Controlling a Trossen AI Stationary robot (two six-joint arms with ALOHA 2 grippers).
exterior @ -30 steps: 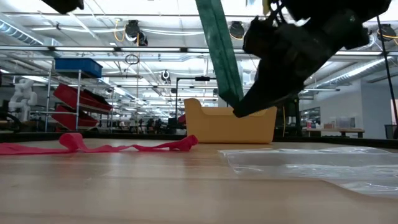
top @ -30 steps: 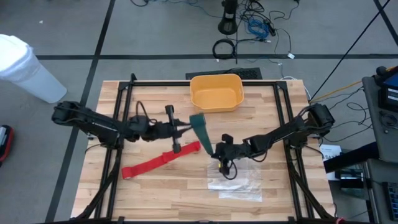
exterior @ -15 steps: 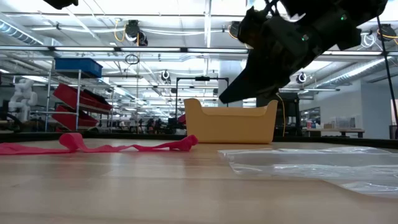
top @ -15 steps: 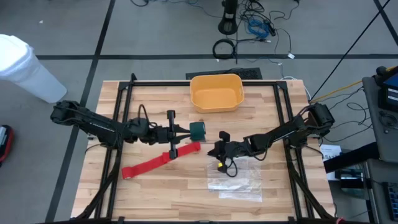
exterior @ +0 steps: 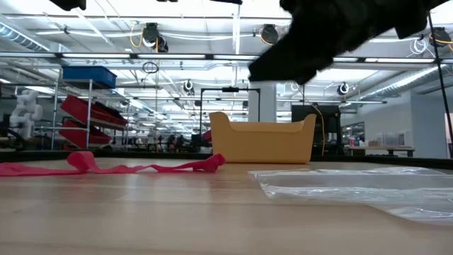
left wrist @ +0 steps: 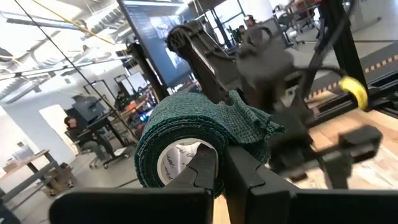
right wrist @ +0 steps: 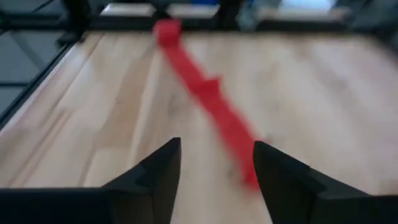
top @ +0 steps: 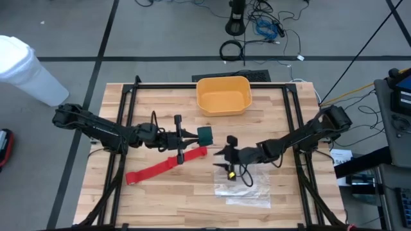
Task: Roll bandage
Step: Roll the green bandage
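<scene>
The red bandage (top: 166, 165) lies flat and unrolled on the table, a long strip running from near left to centre; it also shows as a bandage (right wrist: 205, 87) ahead of my right gripper. My left gripper (top: 195, 135) is shut on a dark green roll of wrap (top: 205, 134) held above the table's middle. My right gripper (top: 220, 158) hangs open with nothing in it, just right of the red strip's far end and above the table. It also shows as a dark gripper (exterior: 283, 64) high in the low view. My left gripper pinches the green roll's wall (left wrist: 219, 151) with one finger (left wrist: 206, 169) in the white hollow core and the other (left wrist: 247, 171) outside. The fingers come level from the table's left. The roll is lifted clear, and its frayed loose end (left wrist: 258, 124) lies against its side.
A yellow bin (top: 223, 95) stands at the far middle. A clear plastic bag (top: 244, 189) lies flat near the front, below my right gripper. Black frame rails (top: 122, 128) run along both sides of the table.
A second ago the green strip ran taut from the roll to my right gripper. My right gripper has let go of it, opened and risen. The loose tail now lies on the roll in my left gripper. The red bandage has not moved.
</scene>
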